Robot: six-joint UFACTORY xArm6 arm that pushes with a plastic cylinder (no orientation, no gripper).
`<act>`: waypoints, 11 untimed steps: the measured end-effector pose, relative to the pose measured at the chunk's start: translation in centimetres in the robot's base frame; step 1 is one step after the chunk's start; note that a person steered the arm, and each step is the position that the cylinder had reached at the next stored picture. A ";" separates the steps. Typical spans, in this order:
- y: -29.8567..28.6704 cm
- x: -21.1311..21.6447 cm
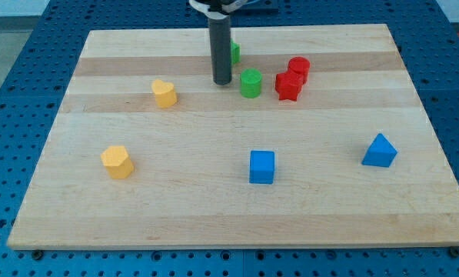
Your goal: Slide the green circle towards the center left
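The green circle (251, 83) stands on the wooden board (237, 208) near the top middle. My tip (222, 81) rests on the board just to the left of it, a small gap apart. A second green block (234, 52) sits behind the rod and is partly hidden by it; its shape cannot be made out.
A red star-like block (287, 86) and a red cylinder (298, 68) sit just right of the green circle. A yellow heart-like block (164, 93) is at the upper left, a yellow block (117, 161) at the lower left. A blue cube (262, 167) and blue triangle (380, 151) lie lower.
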State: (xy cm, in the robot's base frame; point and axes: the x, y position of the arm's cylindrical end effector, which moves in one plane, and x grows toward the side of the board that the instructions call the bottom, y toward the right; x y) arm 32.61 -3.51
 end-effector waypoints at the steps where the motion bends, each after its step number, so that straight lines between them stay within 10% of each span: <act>1: 5.2 -4.8; 11: 6.1 14.6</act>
